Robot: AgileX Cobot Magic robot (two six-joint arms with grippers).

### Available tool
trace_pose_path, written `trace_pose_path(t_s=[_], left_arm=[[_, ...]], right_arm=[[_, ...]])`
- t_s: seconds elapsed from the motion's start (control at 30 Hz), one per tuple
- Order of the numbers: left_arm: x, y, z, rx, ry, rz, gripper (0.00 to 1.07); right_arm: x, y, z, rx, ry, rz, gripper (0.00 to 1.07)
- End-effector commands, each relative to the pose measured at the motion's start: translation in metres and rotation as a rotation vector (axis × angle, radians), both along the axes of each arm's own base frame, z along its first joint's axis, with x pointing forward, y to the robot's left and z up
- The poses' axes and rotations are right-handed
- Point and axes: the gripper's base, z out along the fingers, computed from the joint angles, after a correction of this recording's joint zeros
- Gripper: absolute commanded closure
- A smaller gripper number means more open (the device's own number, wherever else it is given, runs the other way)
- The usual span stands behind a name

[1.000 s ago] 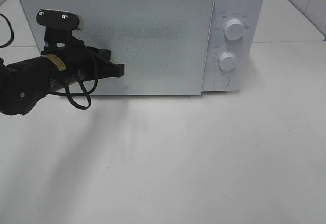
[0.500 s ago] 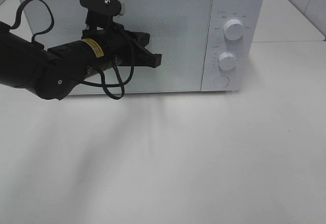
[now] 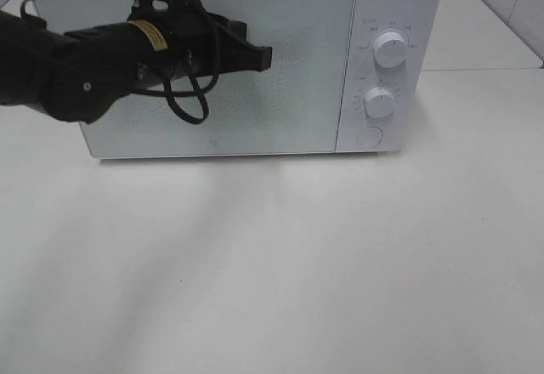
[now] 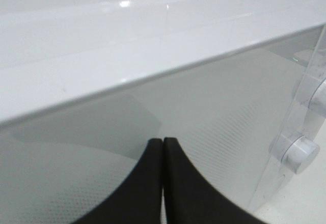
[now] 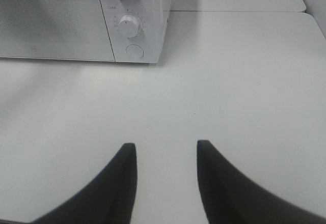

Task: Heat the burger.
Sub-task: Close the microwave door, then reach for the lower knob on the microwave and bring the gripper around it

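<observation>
Burger is nowhere visible; left end effector point(image 3: 265, 55), pressed together, hovers before the shut microwave door point(image 3: 297, 102), knobs point(image 3: 390, 49) toward frame right; right end effector point(image 5: 165, 155) spread.

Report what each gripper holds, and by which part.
Nothing. The left gripper is shut, empty, before the microwave door; the right gripper hangs open above the table.

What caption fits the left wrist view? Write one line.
Shut left gripper facing the closed microwave door, knobs beside it.
</observation>
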Motion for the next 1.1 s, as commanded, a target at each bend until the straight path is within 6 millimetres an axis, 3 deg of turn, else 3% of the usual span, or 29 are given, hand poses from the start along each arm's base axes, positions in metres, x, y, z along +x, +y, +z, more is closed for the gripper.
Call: trace_pose_path(t_s=[0.03, 0.37, 0.43, 0.5, 0.53, 0.57, 0.6, 0.63, 0.67, 0.7, 0.73, 1.1], left_arm=[[-0.013, 0.001, 0.028, 0.015, 0.074, -0.007, 1.07], [-0.08, 0.011, 0.079, 0.189, 0.315, -0.117, 1.07], [-0.085, 0.013, 0.083, 0.197, 0.326, -0.123, 1.07], [-0.095, 0.019, 0.092, 0.217, 0.351, -0.132, 1.01], [-0.104, 0.027, 0.098, 0.243, 0.383, -0.136, 0.86], [-0.104, 0.027, 0.098, 0.243, 0.383, -0.136, 0.86], [-0.107, 0.029, 0.101, 0.247, 0.392, -0.137, 0.76], [-0.113, 0.034, 0.103, 0.256, 0.44, -0.131, 0.35], [-0.113, 0.034, 0.103, 0.256, 0.44, -0.131, 0.35], [-0.115, 0.036, 0.103, 0.267, 0.461, -0.129, 0.15], [-0.117, 0.039, 0.103, 0.285, 0.476, -0.125, 0.05], [-0.113, 0.069, 0.111, 0.299, 0.529, -0.022, 0.05]], right_arm=[[-0.003, 0.0, -0.001, -0.006, -0.027, 0.001, 0.66], [-0.003, 0.0, -0.001, -0.006, -0.027, 0.001, 0.66], [-0.003, 0.0, -0.001, -0.006, -0.027, 0.001, 0.66], [-0.003, 0.0, -0.001, -0.006, -0.027, 0.001, 0.66], [-0.003, 0.0, -0.001, -0.006, -0.027, 0.001, 0.66], [-0.003, 0.0, -0.001, -0.006, -0.027, 0.001, 0.66], [-0.003, 0.0, -0.001, -0.006, -0.027, 0.001, 0.66], [-0.003, 0.0, -0.001, -0.006, -0.027, 0.001, 0.66], [-0.003, 0.0, -0.001, -0.006, -0.027, 0.001, 0.66], [-0.003, 0.0, -0.001, -0.006, -0.027, 0.001, 0.66], [-0.003, 0.0, -0.001, -0.006, -0.027, 0.001, 0.66], [-0.003, 0.0, -0.001, -0.006, -0.027, 0.001, 0.66]])
